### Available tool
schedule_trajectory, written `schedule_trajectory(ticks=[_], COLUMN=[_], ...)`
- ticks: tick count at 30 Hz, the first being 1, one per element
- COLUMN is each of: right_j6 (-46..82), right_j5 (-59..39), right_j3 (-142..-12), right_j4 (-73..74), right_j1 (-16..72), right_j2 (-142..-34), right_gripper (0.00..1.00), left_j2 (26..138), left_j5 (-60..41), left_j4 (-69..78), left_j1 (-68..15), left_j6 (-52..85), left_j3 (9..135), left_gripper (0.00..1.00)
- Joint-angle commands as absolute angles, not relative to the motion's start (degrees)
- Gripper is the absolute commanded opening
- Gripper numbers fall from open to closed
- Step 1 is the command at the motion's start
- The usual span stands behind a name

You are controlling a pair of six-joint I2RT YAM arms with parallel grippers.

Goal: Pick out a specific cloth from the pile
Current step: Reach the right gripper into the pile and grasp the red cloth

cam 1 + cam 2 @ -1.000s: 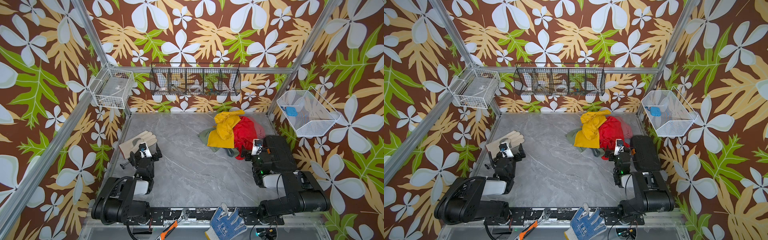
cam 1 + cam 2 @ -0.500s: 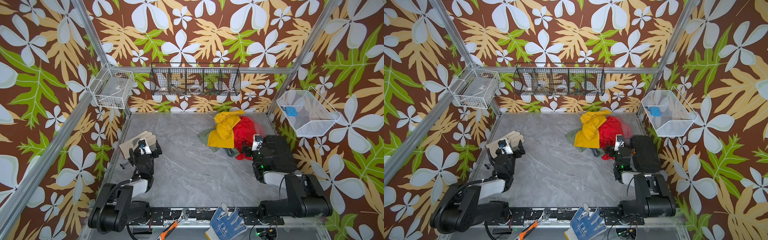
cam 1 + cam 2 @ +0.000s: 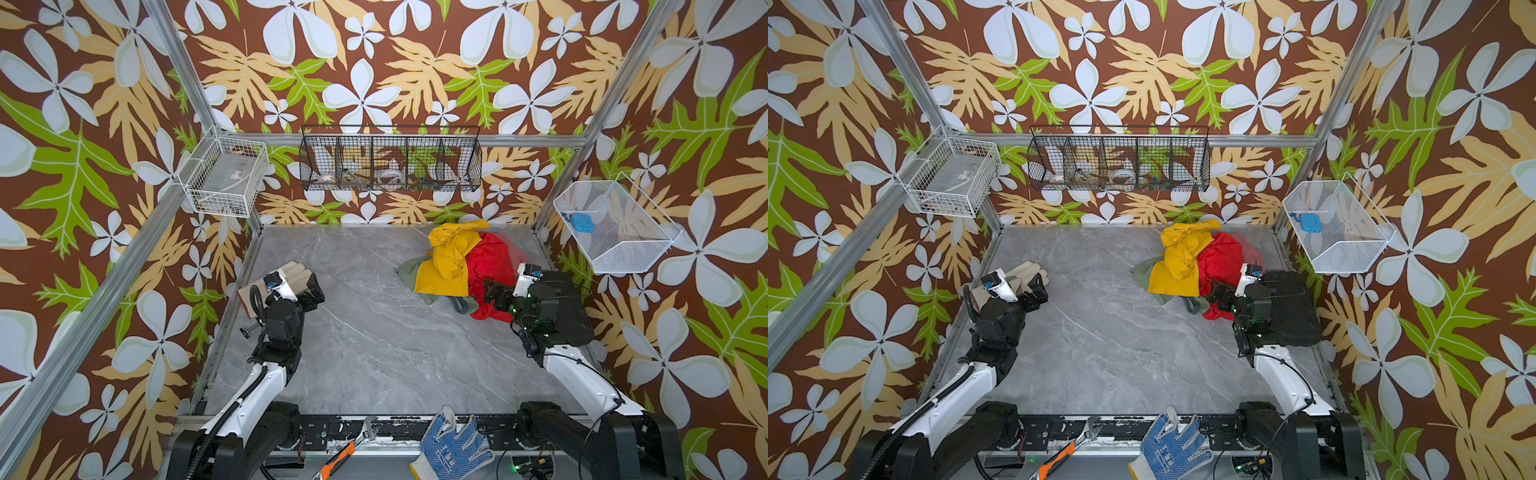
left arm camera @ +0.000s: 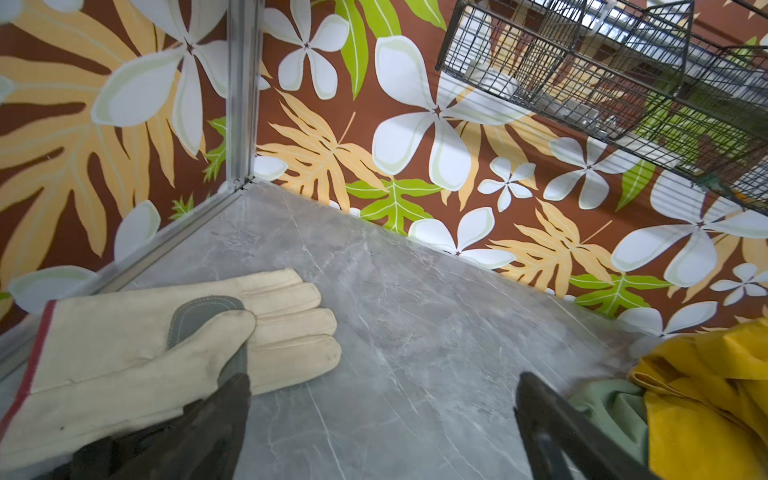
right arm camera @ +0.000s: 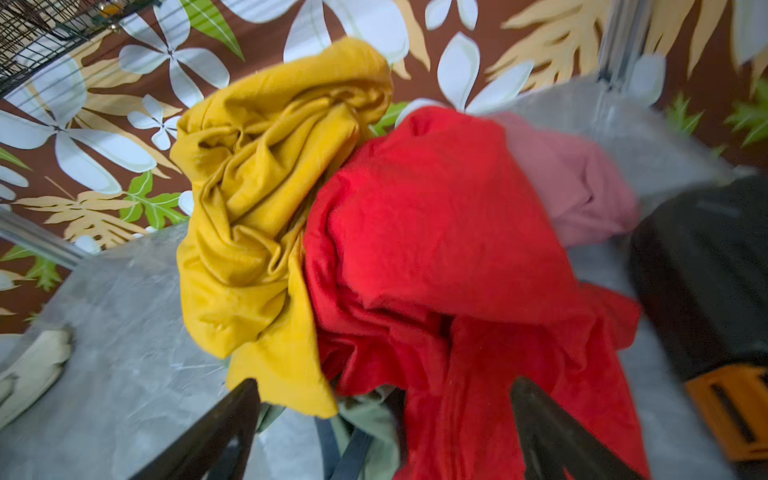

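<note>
Both arms point(image 3: 266, 382) have white link shells, black joints, looped black cables point(image 3: 254, 296) and slim black fingers point(image 4: 224, 415).

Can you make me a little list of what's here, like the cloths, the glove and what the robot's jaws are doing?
Pile: back right of the table
Red cloth: in the pile, beside the yellow cloth
Pink cloth: behind the red one
Green cloth: under the others
Right jaws: open, empty, above the red cloth
Left jaws: open, empty, near the cream glove

The pile point(image 3: 453, 266) sits back right; a glove point(image 3: 297, 271) lies left (mid-depth).
</note>
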State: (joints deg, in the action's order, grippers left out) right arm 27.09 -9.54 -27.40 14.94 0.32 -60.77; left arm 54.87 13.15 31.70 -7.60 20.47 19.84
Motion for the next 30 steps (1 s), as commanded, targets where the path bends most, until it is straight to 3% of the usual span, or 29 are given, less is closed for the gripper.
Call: schedule_trajectory(ticks=[1,7,18,23,30], right_j6=[35.77,39.03,44.47,45.17,46.22], right_j5=[-12.21,-5.86,-11.59,-10.93,-10.01], right_j3=[-27.28,-30.12,-40.13,-43.69,-47.2], right_j4=[9.42,4.5,12.47,11.68,9.83], right_j1=[0.31,0.3,0.35,0.2,-0.35], right_j2=[-60.62,-62.56,-78.02,-81.68,-85.91], right_gripper=[0.89,0.85,0.9,0.88,0.78], left_j2=[55.02,56.22,57.38,57.83,58.51], left_j5=[10.96,10.87,8.79,8.42,8.31], left_j4=[31.5,32.02,30.24,28.19,26.55], left_j1=[-9.63,-13.33,-14.14,-14.56,-15.6], left_j6=[23.16,24.28,24.21,23.02,22.06], left_j3=[19.69,19.61,19.42,19.95,21.3], left_gripper=[1.0,1.0,1.0,1.0,1.0])
